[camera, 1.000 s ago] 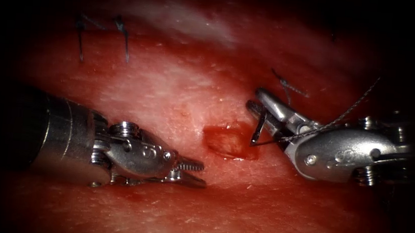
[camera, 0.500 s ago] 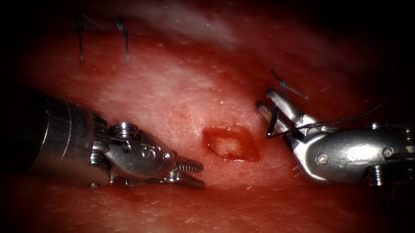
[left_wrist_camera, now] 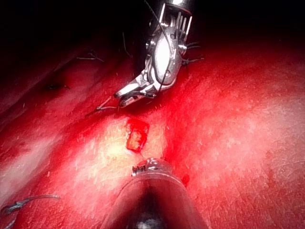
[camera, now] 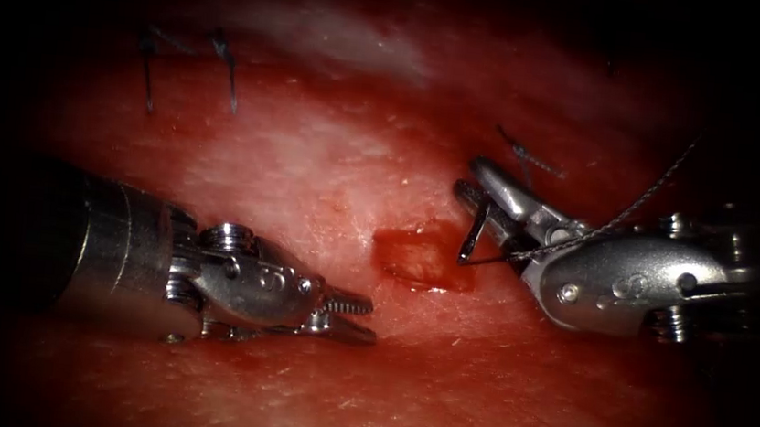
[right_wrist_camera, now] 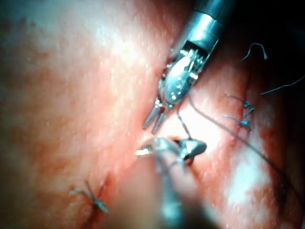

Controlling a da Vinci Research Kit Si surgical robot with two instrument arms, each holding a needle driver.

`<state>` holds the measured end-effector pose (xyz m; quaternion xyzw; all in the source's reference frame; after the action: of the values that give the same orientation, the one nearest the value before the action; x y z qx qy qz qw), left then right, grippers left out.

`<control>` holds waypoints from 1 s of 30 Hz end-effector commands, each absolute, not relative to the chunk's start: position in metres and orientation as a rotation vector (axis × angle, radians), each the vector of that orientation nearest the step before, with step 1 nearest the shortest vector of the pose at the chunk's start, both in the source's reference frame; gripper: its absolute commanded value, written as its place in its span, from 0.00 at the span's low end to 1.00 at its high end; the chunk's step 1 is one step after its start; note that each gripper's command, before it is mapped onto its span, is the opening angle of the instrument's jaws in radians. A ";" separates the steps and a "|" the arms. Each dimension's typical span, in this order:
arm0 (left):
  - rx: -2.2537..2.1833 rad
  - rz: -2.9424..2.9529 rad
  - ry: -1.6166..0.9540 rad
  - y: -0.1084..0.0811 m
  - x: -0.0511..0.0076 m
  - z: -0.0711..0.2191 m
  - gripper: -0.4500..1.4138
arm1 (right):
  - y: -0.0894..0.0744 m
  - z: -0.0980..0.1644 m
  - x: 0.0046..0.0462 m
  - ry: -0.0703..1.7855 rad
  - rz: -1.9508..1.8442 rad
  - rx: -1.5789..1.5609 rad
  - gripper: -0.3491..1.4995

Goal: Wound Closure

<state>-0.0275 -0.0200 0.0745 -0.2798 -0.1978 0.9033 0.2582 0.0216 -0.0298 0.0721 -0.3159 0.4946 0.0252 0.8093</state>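
The cut (camera: pixel 417 258) is a short, red-wet opening in the middle of the tissue (camera: pixel 311 162). My right tool (camera: pixel 471 181) reaches in from the right, shut on the curved needle (camera: pixel 474 236) near its upper end. The needle hangs down, its thread end above the cut's right edge, clear of the tissue. Thread (camera: pixel 623 216) trails from the needle across the right tool and up to the right. My left tool (camera: pixel 371 321) lies left of and below the cut, jaws slightly open and holding nothing. In the left wrist view, the right tool (left_wrist_camera: pixel 128 94) sits beyond the cut (left_wrist_camera: pixel 137 138).
Knotted stitches with cut ends stand at the far left (camera: pixel 150 65) (camera: pixel 226 62), and another stitch (camera: pixel 523 153) lies just behind the right tool. Red fluid wets the tissue around the cut. The right wrist view has the left tool (right_wrist_camera: pixel 155 118) and more stitches (right_wrist_camera: pixel 240 112).
Half a second ago the right tool held the needle lifted to the right, away from the cut. It has come back left and down, with the needle's thread end again above the cut's right edge. The left tool has stayed still.
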 end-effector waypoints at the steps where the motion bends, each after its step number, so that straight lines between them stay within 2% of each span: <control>1: -0.759 2.449 -0.537 -0.020 -0.0280 0.075 0.22 | -0.030 0.072 0.0222 1.063 0.057 -0.681 0.00; 11: -0.756 2.451 -0.538 -0.020 -0.0280 0.075 0.22 | -0.030 0.072 0.0223 1.076 0.069 -0.700 0.00; 22: -0.756 2.451 -0.538 -0.020 -0.0280 0.075 0.22 | -0.030 0.072 0.0223 1.136 0.531 -0.449 0.00; 28: -0.756 2.451 -0.538 -0.020 -0.0280 0.075 0.22 | -0.029 0.072 0.0220 1.126 0.546 -0.445 0.00; 30: -0.756 2.451 -0.538 -0.020 -0.0280 0.075 0.22 | -0.029 0.072 0.0218 1.121 0.444 -0.484 0.00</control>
<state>-0.0275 -0.0200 0.0745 -0.2785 -0.1984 0.9036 0.2579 0.0211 -0.0290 0.0722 -0.2325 0.5182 0.1898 0.8009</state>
